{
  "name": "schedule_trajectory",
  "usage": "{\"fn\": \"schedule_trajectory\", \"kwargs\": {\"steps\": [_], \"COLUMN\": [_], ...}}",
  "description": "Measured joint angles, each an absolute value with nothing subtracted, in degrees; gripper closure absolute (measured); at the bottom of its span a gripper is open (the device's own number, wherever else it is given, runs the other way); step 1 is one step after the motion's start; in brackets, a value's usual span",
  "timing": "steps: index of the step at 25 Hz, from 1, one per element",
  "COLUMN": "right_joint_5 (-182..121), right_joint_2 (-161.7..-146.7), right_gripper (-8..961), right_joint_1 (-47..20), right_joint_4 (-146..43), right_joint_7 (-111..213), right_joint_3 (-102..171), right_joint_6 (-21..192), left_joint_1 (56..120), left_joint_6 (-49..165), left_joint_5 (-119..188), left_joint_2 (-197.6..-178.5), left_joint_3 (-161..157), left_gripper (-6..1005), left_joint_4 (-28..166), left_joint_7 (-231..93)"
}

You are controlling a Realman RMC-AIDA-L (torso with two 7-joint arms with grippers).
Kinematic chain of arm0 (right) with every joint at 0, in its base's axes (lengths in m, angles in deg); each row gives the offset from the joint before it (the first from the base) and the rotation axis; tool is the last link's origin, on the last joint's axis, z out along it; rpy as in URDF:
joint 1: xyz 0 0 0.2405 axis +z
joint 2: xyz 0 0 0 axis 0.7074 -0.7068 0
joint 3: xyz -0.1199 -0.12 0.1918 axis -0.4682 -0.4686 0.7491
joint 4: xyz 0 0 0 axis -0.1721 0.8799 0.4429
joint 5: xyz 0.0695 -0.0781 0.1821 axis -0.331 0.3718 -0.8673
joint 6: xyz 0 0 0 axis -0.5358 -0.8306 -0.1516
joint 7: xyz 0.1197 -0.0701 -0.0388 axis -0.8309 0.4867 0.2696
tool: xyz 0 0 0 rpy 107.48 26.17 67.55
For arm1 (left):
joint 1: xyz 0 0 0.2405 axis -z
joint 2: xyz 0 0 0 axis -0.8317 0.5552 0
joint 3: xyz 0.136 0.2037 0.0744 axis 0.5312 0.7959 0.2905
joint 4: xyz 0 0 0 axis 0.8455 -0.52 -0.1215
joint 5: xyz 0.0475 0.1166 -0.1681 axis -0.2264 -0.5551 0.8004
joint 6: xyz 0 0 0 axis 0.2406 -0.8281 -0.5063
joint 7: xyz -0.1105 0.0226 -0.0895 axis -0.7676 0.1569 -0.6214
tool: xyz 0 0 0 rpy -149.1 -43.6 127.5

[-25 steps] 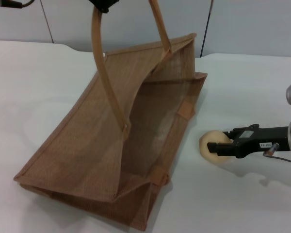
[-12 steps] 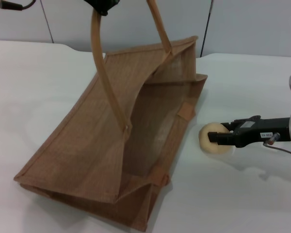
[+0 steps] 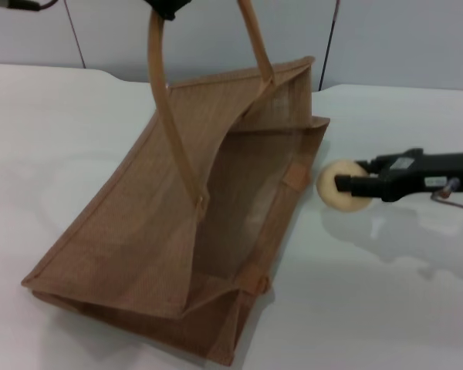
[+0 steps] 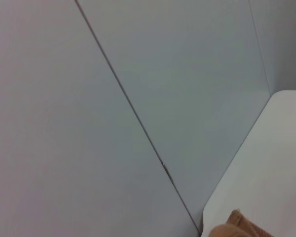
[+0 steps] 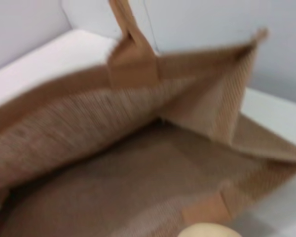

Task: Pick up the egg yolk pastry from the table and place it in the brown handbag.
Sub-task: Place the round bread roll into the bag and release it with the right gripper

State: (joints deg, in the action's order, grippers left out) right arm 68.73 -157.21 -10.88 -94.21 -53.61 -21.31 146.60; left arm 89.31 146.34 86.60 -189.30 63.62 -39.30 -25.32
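The brown handbag (image 3: 208, 208) lies on the white table (image 3: 386, 293) with its mouth held open toward the right. My left gripper (image 3: 164, 8) is at the top edge of the head view, shut on the bag's near handle (image 3: 166, 108) and holding it up. My right gripper (image 3: 351, 185) is shut on the egg yolk pastry (image 3: 338, 185) and holds it above the table, just right of the bag's mouth. In the right wrist view the bag's open inside (image 5: 138, 163) fills the picture and the pastry's top (image 5: 207, 231) shows at the lower edge.
A grey panelled wall (image 3: 386, 38) stands behind the table. The table's rounded far edge shows in the left wrist view (image 4: 266, 163) with a corner of the bag (image 4: 239, 228). Bare tabletop lies left of the bag (image 3: 54, 154) and in front right.
My right gripper has lifted the pastry off the table and moved it up, staying close to the bag's mouth. The left gripper has kept hold of the handle.
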Motion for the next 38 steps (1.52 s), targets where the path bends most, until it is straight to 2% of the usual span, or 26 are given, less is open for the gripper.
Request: {"fn": "schedule_trajectory", "kwargs": {"steps": [8, 14, 28, 35, 38], "right_joint_5": [61.8, 60.5, 60.9, 60.8, 60.9], "right_joint_2": [-157.42, -157.41, -157.08, -156.96, -156.89], "right_gripper": [497, 507, 515, 534, 370], "right_joint_1": [-11.6, -9.0, 1.1, 1.2, 1.2], "right_joint_4": [-100.6, -98.6, -83.7, -82.9, -82.9], "right_joint_7": [-54.2, -51.7, -45.4, -46.4, -46.5], "right_joint_3": [-23.0, -23.9, -23.7, -23.3, -23.3], "right_joint_6": [153.2, 152.8, 145.0, 142.4, 142.4], "left_joint_1": [93.7, 97.6, 99.4, 98.9, 98.8], "left_joint_6": [145.7, 145.0, 143.7, 143.7, 143.7], "left_joint_5": [86.8, 87.8, 87.9, 87.5, 87.5], "left_joint_2": [-189.36, -189.53, -189.63, -189.55, -189.51], "left_joint_3": [63.6, 64.6, 67.9, 67.6, 67.5], "left_gripper": [874, 874, 874, 873, 873], "left_joint_4": [-36.7, -36.8, -37.1, -37.0, -36.9], "left_joint_7": [-24.8, -25.0, -25.9, -26.0, -26.0]}}
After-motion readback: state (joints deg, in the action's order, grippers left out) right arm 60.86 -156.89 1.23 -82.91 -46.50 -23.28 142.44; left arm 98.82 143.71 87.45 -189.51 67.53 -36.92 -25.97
